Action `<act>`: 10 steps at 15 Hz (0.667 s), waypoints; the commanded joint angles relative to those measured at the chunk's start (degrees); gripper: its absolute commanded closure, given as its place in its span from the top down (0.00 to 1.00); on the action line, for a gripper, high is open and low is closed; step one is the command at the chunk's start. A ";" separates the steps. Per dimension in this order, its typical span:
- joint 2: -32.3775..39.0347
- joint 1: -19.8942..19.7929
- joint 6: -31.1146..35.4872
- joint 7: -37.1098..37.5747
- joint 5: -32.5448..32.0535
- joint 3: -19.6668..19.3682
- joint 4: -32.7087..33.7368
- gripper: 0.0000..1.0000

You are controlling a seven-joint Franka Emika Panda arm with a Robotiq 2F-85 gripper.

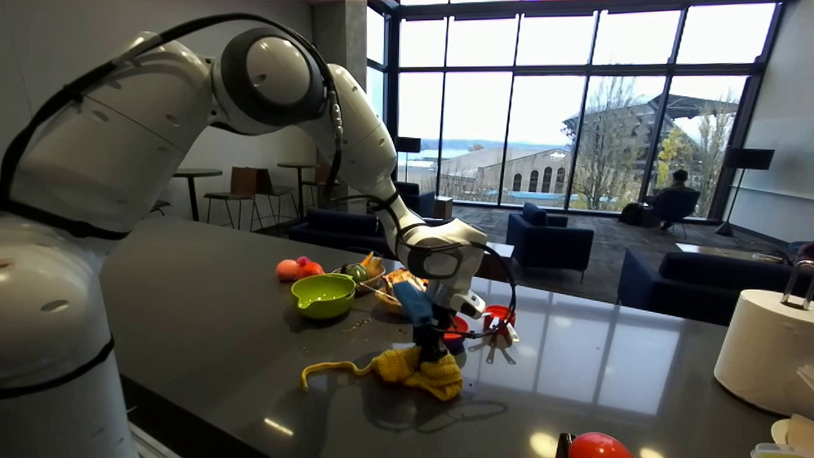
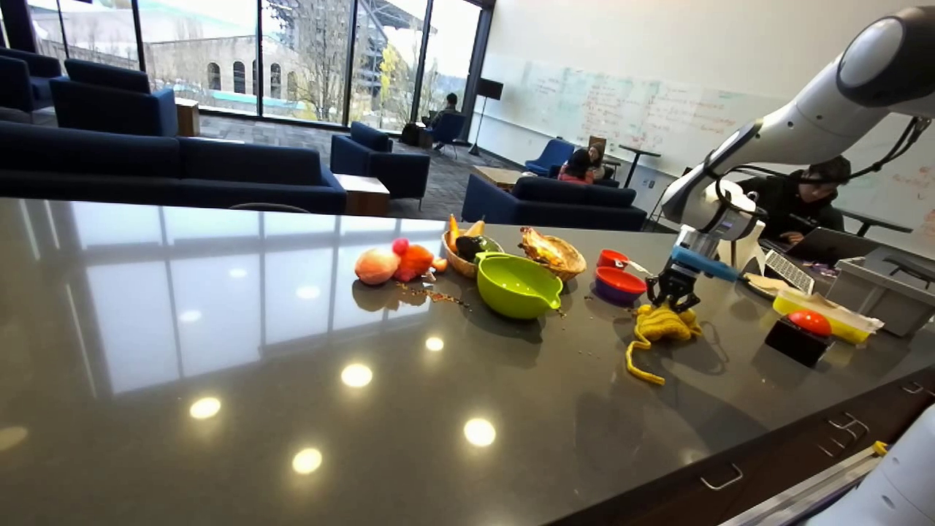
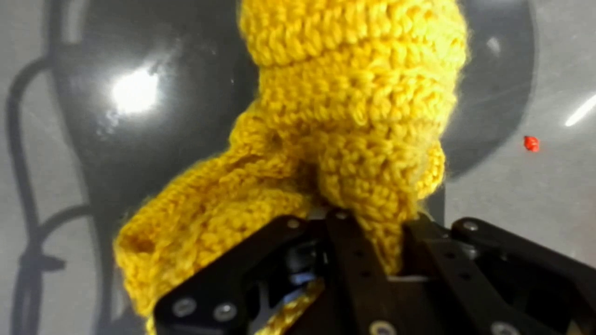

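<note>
Yel. crocheted piece (image 3: 358, 88): chunky yarn, ribbed rows, soft, bunched up. A fold of it is pinched btwn the dark fingers (image 3: 347, 249) of the gripper (image 3: 379, 232), which is pointed down. The rest is heaped low on the glossy gray counter (image 2: 409, 467), w/ a long yarn tail (image 1: 337, 365) trailed out to one side.

Containers: a smooth, spouted green bowl (image 2: 515, 292) is set just beside the 1st basket (image 2: 460, 266), woven, in which gourds (image 1: 356, 273) are held, green + orange-yel.; in the 2nd basket (image 2: 572, 257), also woven, a crinkled orange/white item (image 2: 542, 247) is seen, but what it is can't be made out. Nearer the gripper, a shallow red bowl (image 2: 619, 281), purple outside, is placed next to a red cup (image 2: 612, 257) w/ a long handle.

Other stuff: a round peach-colored item (image 2: 376, 267) and red-orange pcs. (image 2: 414, 261) are grouped beyond the green bowl; brown crumbs (image 2: 434, 296) are scattered nearby. On the far side of the crocheted piece from the red bowl, a black box (image 2: 798, 345) is topped by a red dome (image 2: 809, 322), w/ a yel. tub (image 2: 846, 325) just behind. A white paper roll (image 1: 757, 350) is stood upright on the counter. In an exterior view, the 2nd basket + red bowl are partly blocked by the robot's wrist (image 1: 455, 296).
</note>
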 commanded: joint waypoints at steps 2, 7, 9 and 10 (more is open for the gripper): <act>4.50 0.60 -0.46 -3.32 2.40 4.08 4.58 0.04; 5.46 2.51 -1.08 -3.75 2.64 6.72 6.79 0.04; 5.80 3.47 -1.43 -3.50 2.37 7.32 7.60 0.04; 6.01 3.95 -1.55 -3.45 2.24 7.55 7.94 0.04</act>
